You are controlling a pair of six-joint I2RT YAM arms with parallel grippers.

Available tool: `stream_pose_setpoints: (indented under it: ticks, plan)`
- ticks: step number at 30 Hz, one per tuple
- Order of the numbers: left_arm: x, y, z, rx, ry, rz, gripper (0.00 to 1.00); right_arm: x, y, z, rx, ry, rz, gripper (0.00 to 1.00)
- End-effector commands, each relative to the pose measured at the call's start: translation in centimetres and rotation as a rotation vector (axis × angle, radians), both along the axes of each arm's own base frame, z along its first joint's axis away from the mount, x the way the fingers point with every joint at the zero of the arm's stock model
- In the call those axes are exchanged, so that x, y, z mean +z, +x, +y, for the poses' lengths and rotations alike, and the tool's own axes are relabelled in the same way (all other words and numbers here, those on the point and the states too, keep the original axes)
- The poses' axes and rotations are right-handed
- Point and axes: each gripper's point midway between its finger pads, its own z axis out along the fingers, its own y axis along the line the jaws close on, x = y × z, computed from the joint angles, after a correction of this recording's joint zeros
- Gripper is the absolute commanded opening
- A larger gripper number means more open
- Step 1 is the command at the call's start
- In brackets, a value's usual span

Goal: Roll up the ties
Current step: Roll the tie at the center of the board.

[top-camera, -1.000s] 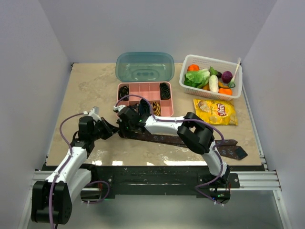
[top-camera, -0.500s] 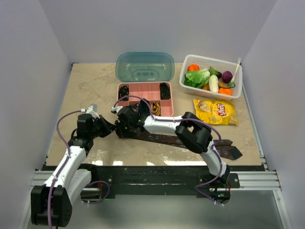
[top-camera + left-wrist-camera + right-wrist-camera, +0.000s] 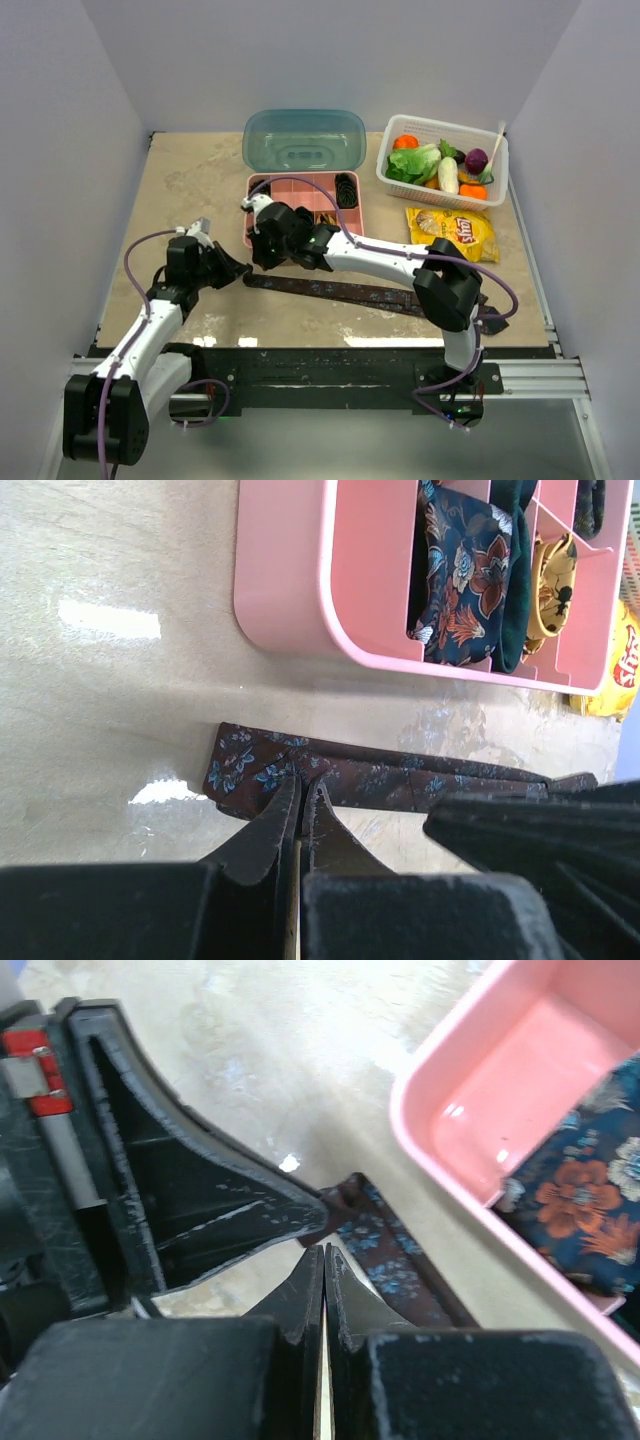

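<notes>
Overhead view of a beige marbled desk [image 3: 190, 190] with two robot arms reaching in from the near edge. A long brown-maroon tie [image 3: 340, 291] with small blue flowers lies flat across the front of the desk, running from left of centre to the right. Its wide end is mostly hidden behind the right arm's elbow.

The left gripper [image 3: 303, 785] lies low at the tie's narrow left end. Its jaws are pressed together, and they seem to nip the near edge of the fabric, though the tips cover the exact contact. The right gripper [image 3: 322, 1252] reaches across from the right and points at the same end, tip to tip with the left one. Its jaws are closed with nothing visible between them. They are raised above the tie and do not touch it.

Just behind sits a pink compartment tray [image 3: 300, 190], partly blocked by the right wrist. It holds a black coil [image 3: 346, 190], a rolled floral tie [image 3: 460, 570] and a gold coil [image 3: 552, 585]. Its teal lid [image 3: 305, 140] lies behind it. To the right are a white basket [image 3: 450, 123] of vegetables and a yellow chip bag [image 3: 452, 232].
</notes>
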Motion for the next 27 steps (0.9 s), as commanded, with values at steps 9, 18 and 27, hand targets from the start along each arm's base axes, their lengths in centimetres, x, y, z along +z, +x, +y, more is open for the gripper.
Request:
stream_pose_setpoints:
  ticks: [9,18,27]
  plan:
    - [0.0,1.7,-1.2,-0.05,0.009,-0.039,0.0,-2.9,1.7,-3.5,-0.066,-0.11,-0.006,0.0]
    - [-1.9,1.7,-3.1,-0.106,-0.013,-0.002,0.0,-3.5,1.9,-4.1,-0.074,-0.125,0.0,0.0]
    - [-3.3,1.3,-3.6,-0.114,0.012,0.037,0.0,-4.0,1.8,-4.0,-0.065,-0.128,0.01,0.0]
